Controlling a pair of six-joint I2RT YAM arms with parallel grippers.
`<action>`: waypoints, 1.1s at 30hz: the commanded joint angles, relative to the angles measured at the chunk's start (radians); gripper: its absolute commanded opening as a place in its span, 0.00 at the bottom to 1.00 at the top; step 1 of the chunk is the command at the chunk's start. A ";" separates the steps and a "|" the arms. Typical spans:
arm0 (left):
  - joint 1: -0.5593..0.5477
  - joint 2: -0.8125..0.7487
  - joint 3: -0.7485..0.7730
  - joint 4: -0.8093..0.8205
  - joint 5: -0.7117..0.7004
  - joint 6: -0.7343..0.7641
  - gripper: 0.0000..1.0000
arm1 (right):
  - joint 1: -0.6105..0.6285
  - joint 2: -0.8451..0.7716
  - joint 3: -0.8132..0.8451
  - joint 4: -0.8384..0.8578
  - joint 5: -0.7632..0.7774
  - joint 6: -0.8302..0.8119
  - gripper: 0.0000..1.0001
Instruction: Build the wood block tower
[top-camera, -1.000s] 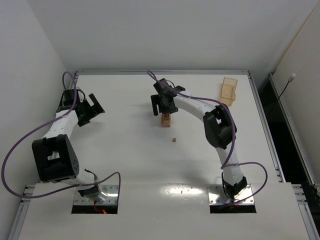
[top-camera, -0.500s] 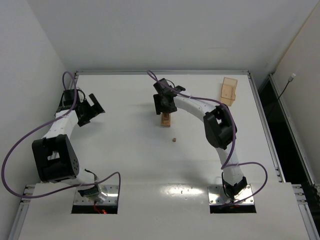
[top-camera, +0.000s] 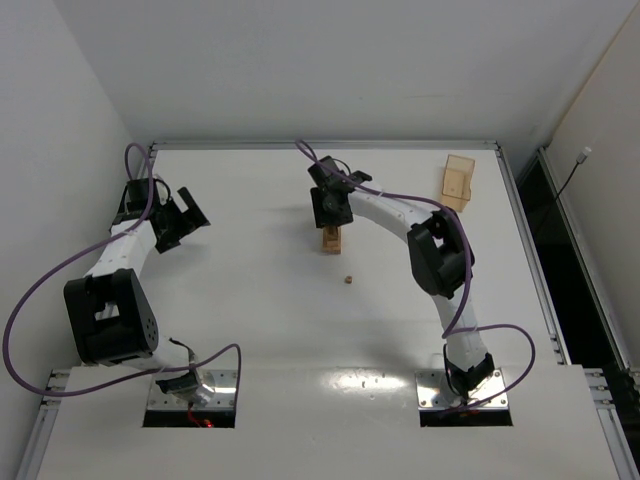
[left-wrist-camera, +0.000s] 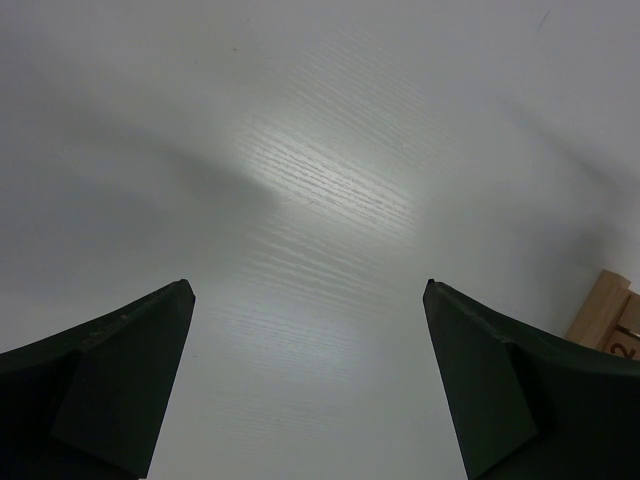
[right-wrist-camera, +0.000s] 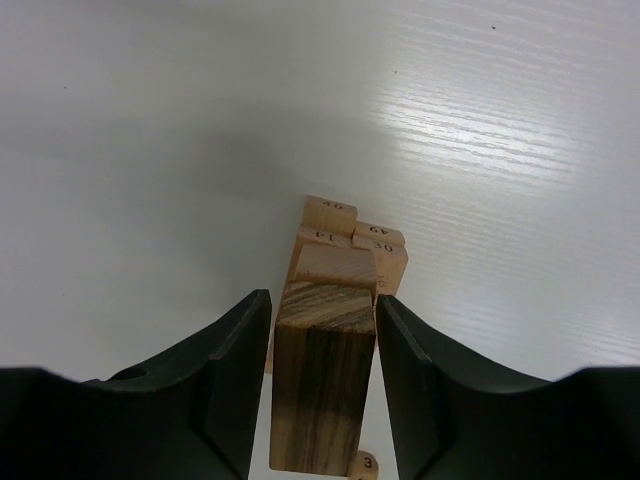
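The wood block tower (top-camera: 332, 240) stands mid-table as a narrow stack of light-brown numbered pieces; it also shows in the right wrist view (right-wrist-camera: 352, 250). My right gripper (top-camera: 328, 205) hovers right over it, shut on a dark-grained wood block (right-wrist-camera: 318, 390) held between both fingers (right-wrist-camera: 322, 298), its far end above the stack's top. One tiny wooden bit (top-camera: 347, 280) lies alone on the table nearer the arm bases. My left gripper (top-camera: 185, 215) is open and empty at the far left (left-wrist-camera: 308, 290), over bare table. A light wooden piece (left-wrist-camera: 605, 312) shows at the right edge of its view.
A translucent amber box (top-camera: 457, 182) stands at the back right. The table's metal rim (top-camera: 320, 145) runs along the back, white walls behind it. A small round numbered piece (right-wrist-camera: 368, 463) shows under the held block.
My right gripper with its block has shifted slightly right and toward the back, over the tower. The left arm has not moved.
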 joint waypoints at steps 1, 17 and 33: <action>0.005 -0.012 0.026 0.030 0.015 -0.007 0.99 | -0.005 -0.029 0.004 0.006 0.022 0.015 0.42; 0.005 -0.012 0.026 0.030 0.024 -0.007 0.99 | -0.014 -0.029 -0.005 0.006 0.022 0.024 0.46; 0.005 -0.012 0.017 0.039 0.024 -0.007 0.99 | 0.004 -0.102 -0.051 0.026 0.002 0.003 0.75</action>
